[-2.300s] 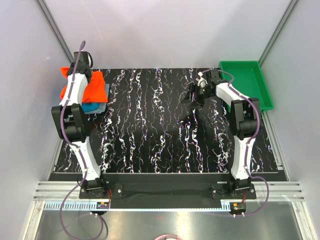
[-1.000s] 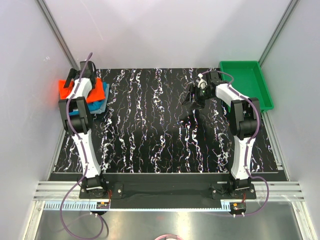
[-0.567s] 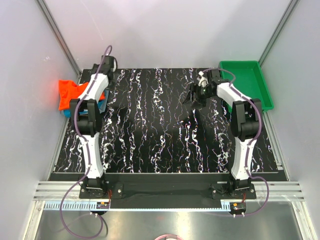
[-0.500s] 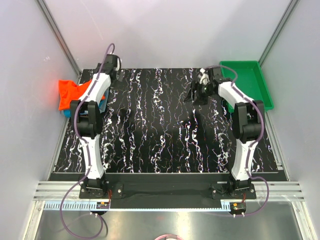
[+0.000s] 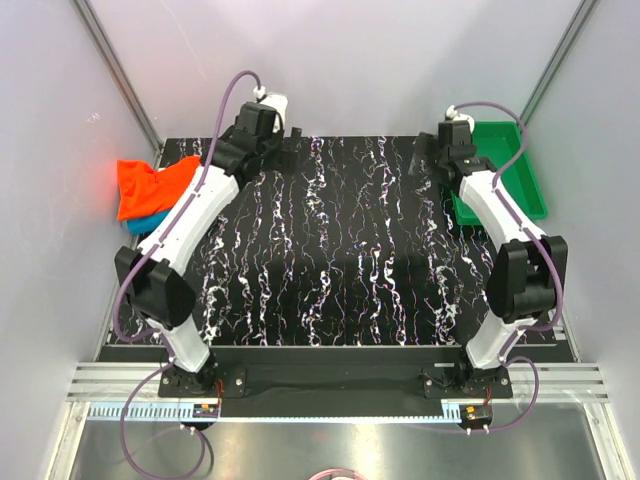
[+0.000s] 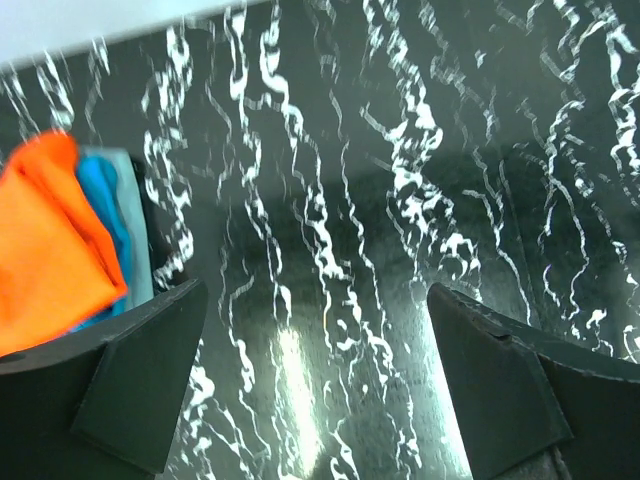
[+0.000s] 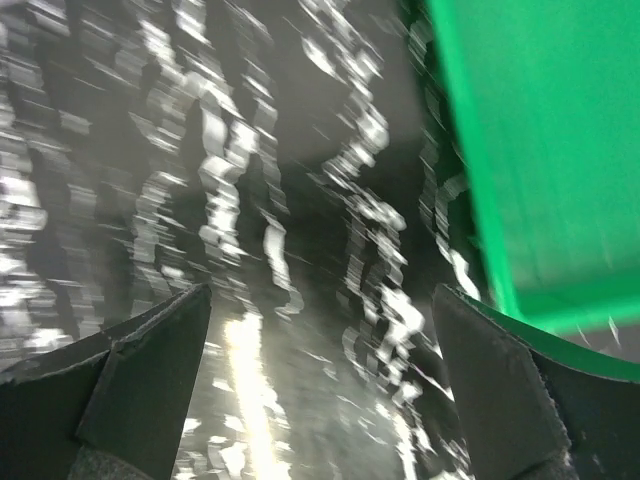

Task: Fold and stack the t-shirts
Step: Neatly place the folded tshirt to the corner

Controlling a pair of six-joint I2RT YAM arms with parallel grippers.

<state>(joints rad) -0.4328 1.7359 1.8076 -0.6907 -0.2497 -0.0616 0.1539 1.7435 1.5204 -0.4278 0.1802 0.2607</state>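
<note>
Both t-shirts are piled at the table's [image 5: 330, 260] far-left edge, with the orange-red shirt [image 5: 145, 185] on top of the teal-blue shirt [image 5: 150, 218]. They look roughly folded, though it's hard to tell from above. The left gripper [image 6: 312, 300] hangs over the table's far side, fingers spread wide and holding nothing. The right gripper [image 7: 320, 295] is just as wide and bare, at the table's far-right corner by the green tray [image 5: 530, 180].

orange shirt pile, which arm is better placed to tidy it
Left, probably. The open left fingers have the orange shirt and teal shirt in their wrist view, while the right arm is over by the green tray.
</note>
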